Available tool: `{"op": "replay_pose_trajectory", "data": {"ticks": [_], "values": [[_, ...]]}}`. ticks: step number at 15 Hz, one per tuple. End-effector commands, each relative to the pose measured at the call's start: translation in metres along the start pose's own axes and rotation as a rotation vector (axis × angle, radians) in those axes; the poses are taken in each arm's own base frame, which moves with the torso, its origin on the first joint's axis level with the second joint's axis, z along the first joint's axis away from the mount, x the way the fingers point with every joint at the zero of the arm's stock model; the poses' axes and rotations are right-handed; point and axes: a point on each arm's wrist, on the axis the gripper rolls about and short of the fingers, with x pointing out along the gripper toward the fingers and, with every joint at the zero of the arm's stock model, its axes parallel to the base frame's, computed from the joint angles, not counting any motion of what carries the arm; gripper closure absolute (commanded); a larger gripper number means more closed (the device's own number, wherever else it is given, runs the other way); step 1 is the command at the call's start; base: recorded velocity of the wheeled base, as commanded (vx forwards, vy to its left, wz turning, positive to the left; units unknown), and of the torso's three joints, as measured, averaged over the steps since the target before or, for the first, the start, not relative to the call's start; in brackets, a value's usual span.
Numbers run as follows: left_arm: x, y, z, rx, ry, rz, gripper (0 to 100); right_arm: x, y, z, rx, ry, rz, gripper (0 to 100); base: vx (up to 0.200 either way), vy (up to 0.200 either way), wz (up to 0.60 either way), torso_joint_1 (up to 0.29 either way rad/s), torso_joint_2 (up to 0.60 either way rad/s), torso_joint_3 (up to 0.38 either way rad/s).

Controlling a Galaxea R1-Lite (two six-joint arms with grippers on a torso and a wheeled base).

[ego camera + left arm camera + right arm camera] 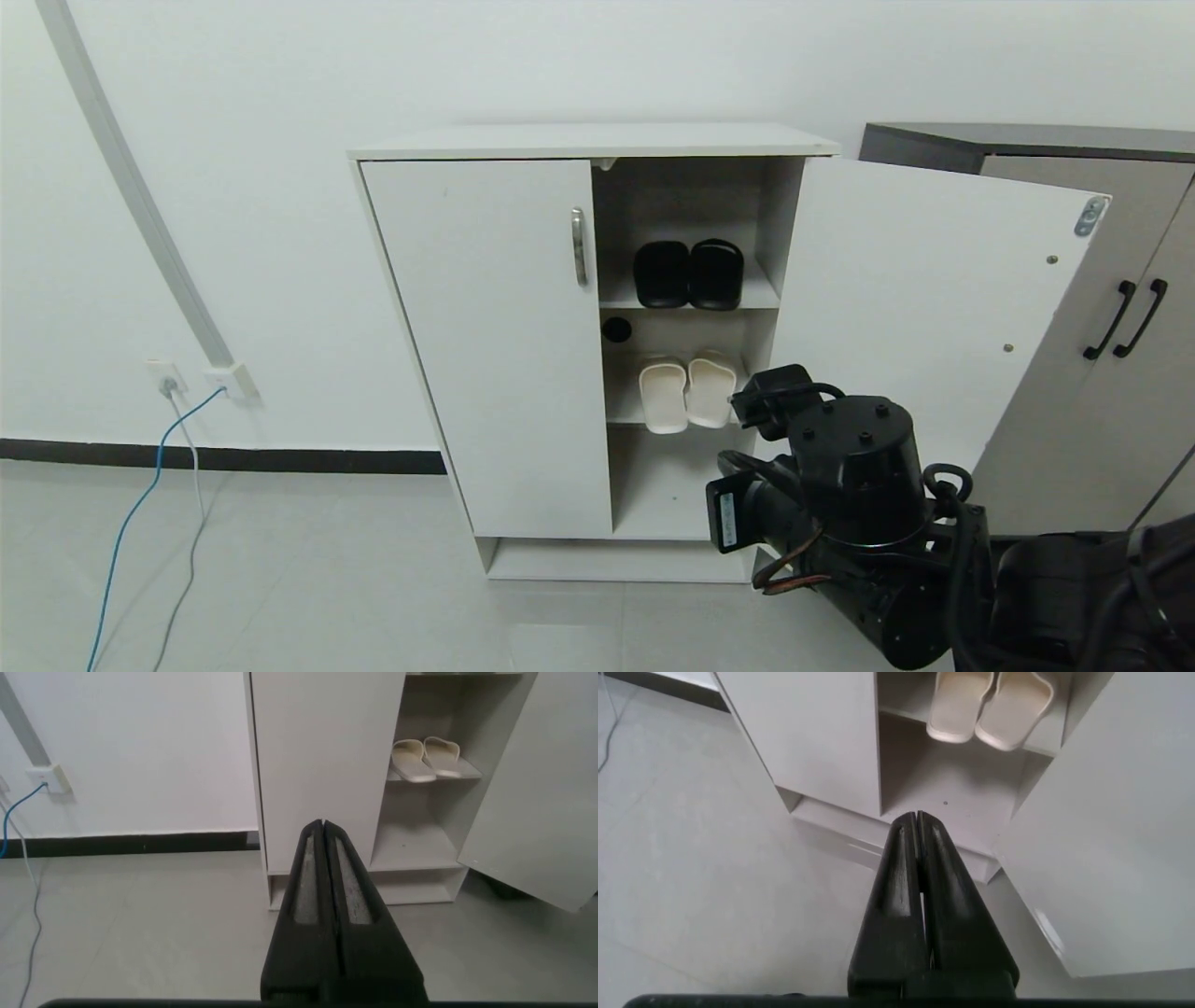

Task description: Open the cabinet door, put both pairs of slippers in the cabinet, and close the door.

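Observation:
The white cabinet [485, 345] stands against the wall with its left door closed and its right door [924, 299] swung wide open. A black pair of slippers [689, 274] sits on the upper shelf. A white pair of slippers [688, 392] sits on the middle shelf, also seen in the wrist views [428, 759] [990, 705]. My right gripper [920, 821] is shut and empty, low in front of the open compartment, beside the open door [1120, 840]. My left gripper [322, 826] is shut and empty, farther back, facing the closed left door.
A grey cabinet [1102, 308] with black handles stands just behind the open door. Wall sockets [168, 378] with a blue cable [131, 513] trailing over the floor lie to the left. The bottom shelf [663, 485] is bare. A metal handle [579, 245] is on the closed door.

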Motion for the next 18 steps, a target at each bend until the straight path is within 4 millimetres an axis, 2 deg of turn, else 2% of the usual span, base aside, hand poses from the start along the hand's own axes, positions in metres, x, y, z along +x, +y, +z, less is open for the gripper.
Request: {"op": "replay_pose_trajectory", "data": {"ticks": [1,8,18], "values": [[0.0001,0.0000,0.0001,0.000,0.000,0.000,100,0.0011,0.0005,-0.0015,-0.003,0.005,-0.001,100,0.000,0.000,0.00,-0.002,-0.04,-0.051],[0.0001,0.0000,-0.0001,0.000,0.002,0.000,100,0.0007,0.0004,-0.0011,-0.002,0.003,0.000,100,0.000,0.000,0.00,0.048,-0.37,-0.320],[0.0001,0.0000,0.0001,0.000,0.000,0.000,100,0.0007,0.0003,-0.0015,-0.004,0.005,-0.001,100,0.000,0.000,0.00,0.141,-0.47,-0.330]]}}
